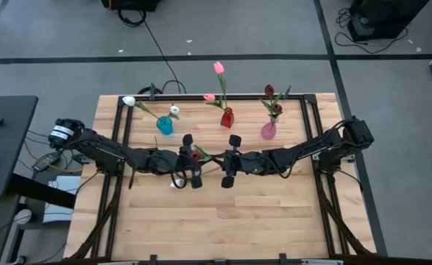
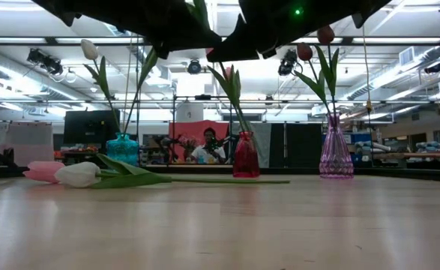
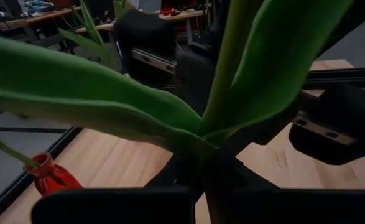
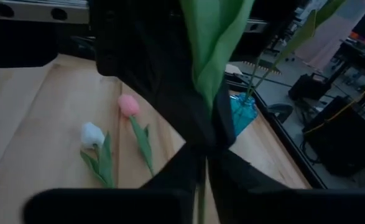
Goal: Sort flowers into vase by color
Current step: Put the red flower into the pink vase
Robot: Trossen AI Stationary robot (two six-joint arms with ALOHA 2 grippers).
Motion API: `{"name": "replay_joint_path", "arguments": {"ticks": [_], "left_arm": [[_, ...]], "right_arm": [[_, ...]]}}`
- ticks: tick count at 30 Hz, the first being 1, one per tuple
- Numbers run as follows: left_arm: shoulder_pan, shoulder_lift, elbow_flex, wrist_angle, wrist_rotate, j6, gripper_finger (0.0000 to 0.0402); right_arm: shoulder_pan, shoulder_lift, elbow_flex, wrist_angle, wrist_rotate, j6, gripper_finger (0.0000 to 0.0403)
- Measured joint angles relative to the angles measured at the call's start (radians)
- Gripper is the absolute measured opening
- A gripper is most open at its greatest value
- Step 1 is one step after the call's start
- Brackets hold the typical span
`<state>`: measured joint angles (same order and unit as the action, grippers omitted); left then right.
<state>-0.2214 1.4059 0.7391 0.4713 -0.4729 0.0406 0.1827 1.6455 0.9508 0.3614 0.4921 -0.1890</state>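
A dark maroon flower [image 1: 194,154] with green leaves [image 3: 107,106] hangs in the air over the table's middle, between my two grippers. My left gripper [image 1: 199,157] and my right gripper [image 1: 220,160] face each other, and each is shut on the flower's stem. A white flower [image 4: 92,134] and a pink flower [image 4: 128,105] lie flat on the table beneath them. At the back, a teal vase [image 1: 164,125] holds white flowers, a red vase [image 1: 227,118] holds pink ones, and a purple vase [image 1: 268,130] holds maroon ones. My left gripper pinches the flower's stem [image 3: 208,144] between its two fingers where the leaves branch off. It comes in nearly level from the table's left, and the flower is clear of the table. My right gripper pinches the thin stem [image 4: 202,177] between its two fingers just below a leaf. It comes in nearly level from the table's right, and the leaf rises past the fingers.
The three vases stand in a row along the table's far side, inside a black frame [image 1: 304,110]. The near half of the wooden table [image 1: 223,221] is bare wood. In the low view a person [image 2: 207,146] sits in the room beyond the table.
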Motion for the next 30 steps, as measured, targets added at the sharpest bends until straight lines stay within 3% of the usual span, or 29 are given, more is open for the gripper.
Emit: {"name": "replay_joint_path", "arguments": {"ticks": [3,18,21,30], "left_arm": [[0.000,0.000,0.000,-0.002,-0.003,0.002,0.0019],[-0.011,0.000,-0.012,0.008,-0.051,0.040,0.0136],[-0.018,-0.013,-0.036,0.013,-0.064,0.048,0.0142],[-0.070,-0.114,-0.230,0.274,-0.162,0.113,0.0143]], "right_arm": [[-0.005,0.000,0.000,-0.001,-0.007,0.002,0.0014],[-0.015,0.000,0.000,0.003,0.008,0.029,0.0010],[-0.015,-0.001,0.000,0.004,0.011,0.033,0.0010],[-0.016,-0.062,-0.001,-0.056,0.094,0.011,0.0010]]}}
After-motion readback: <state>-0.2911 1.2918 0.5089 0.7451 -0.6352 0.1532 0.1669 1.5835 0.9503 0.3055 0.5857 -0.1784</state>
